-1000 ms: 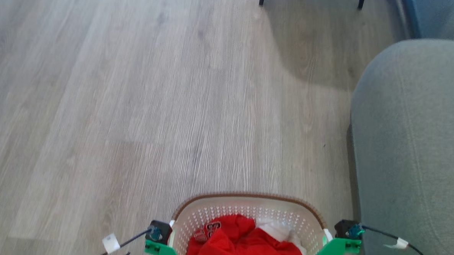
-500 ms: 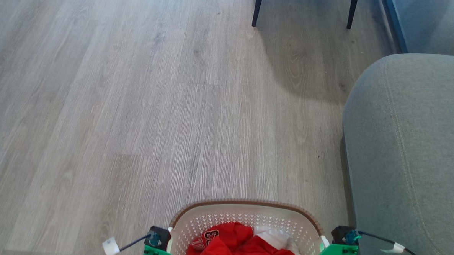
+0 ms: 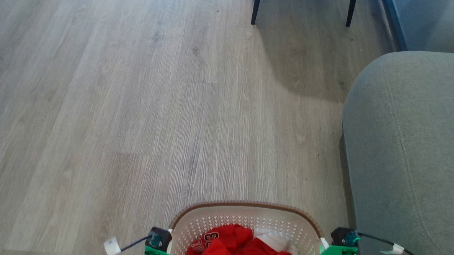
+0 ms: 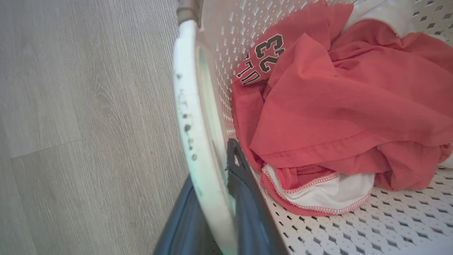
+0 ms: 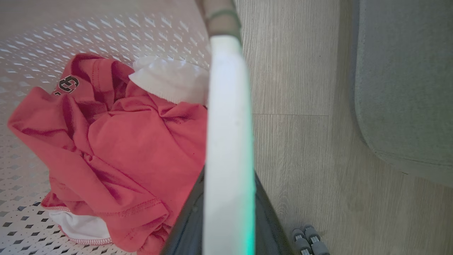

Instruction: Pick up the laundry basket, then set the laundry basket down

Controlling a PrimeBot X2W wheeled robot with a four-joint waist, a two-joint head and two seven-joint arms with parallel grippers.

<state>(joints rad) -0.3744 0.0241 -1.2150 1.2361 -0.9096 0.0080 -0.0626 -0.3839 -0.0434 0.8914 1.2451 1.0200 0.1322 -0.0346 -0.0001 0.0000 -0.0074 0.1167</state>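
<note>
The laundry basket [image 3: 246,205], cream-white with a brown braided rim, sits at the bottom middle of the head view. It holds a red shirt [image 3: 241,249] printed with numbers and a white garment [image 3: 279,237]. My left gripper [image 4: 212,209] is shut on the basket's left white handle [image 4: 187,106], one dark finger on each side of it. My right gripper [image 5: 228,212] is shut on the right white handle [image 5: 228,106] in the same way. Perforated basket walls [image 4: 219,53] and the red shirt [image 5: 116,152] show past both handles. The basket's underside is hidden.
A grey upholstered seat [image 3: 410,151] stands close to the basket's right side and shows again as grey upholstery [image 5: 403,81]. Two dark furniture legs [image 3: 256,6] stand at the far top, with a blue panel [image 3: 427,21] at the top right. Wood floor [image 3: 136,100] stretches ahead and left.
The whole head picture has slid downward, so the camera has moved; more of the furniture legs has come into view. Both grippers still grip the basket handles, and the basket sits slightly lower in the picture.
</note>
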